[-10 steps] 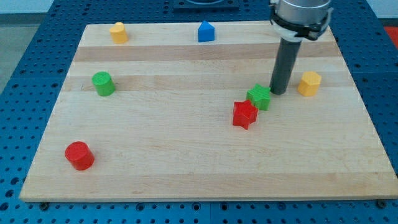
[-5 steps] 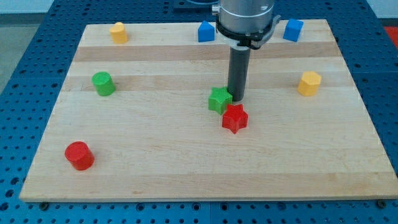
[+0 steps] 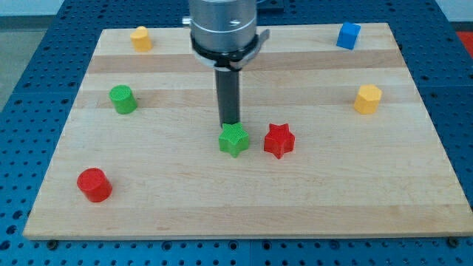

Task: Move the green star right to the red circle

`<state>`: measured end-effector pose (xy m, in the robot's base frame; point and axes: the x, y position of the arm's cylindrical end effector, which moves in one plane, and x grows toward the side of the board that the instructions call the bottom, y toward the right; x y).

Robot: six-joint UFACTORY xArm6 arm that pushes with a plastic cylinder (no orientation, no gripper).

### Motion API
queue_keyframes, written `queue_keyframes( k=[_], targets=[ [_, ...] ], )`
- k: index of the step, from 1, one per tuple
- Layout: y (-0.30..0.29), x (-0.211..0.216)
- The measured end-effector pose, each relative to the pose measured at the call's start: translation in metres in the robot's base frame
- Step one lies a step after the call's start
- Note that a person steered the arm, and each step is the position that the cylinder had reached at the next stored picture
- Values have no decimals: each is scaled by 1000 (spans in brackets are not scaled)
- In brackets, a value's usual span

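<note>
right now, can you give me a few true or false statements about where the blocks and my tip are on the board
1. My tip sits just above the green star in the view. True.
2. The red star lies to the view's left of the green star. False: it lies to its right, a small gap apart.
3. The red circle is near the view's bottom left. True.
4. The blue block touches the yellow block. False: they are well apart.
5. The green cylinder sits at the view's left. True.
</note>
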<state>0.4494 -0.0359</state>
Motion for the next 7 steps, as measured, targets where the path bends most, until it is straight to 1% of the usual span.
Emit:
queue_keyframes(
  k=[2,5,6,7],
  targets=[
    [-7,27],
    [29,29],
    [32,35],
    [32,62]
  ],
)
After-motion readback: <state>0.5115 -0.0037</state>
